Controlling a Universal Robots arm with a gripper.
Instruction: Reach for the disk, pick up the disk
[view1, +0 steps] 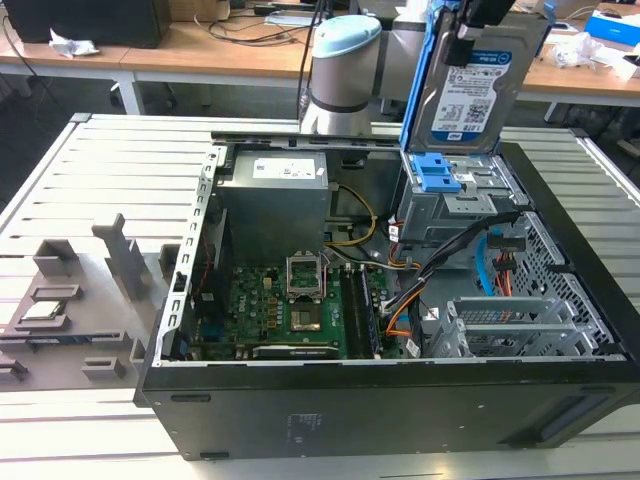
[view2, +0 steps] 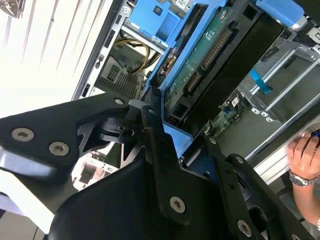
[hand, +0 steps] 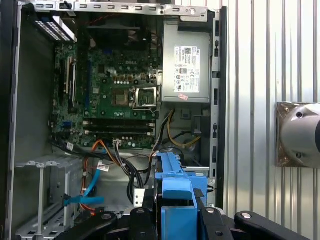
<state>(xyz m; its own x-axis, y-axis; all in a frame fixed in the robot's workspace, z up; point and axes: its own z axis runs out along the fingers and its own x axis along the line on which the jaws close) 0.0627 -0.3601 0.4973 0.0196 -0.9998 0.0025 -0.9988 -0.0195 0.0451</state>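
1 disk (view1: 478, 92) is my concern, and I see it hanging upright above the open computer case (view1: 585, 300), over the grey drive bay (view1: 450, 210) at the exterior view's right. The fingers (view2: 159, 155) are clamped on it: in the second wrist view, 2 black bars press its blue frame (view2: 175, 134) from either side, with the green circuit face between them. Its long axis runs down from the fingers toward the bay. The lower edge is just above the blue latch (view1: 440, 172); I cannot tell if they touch. The case sits on the slatted bench (view1: 100, 170).
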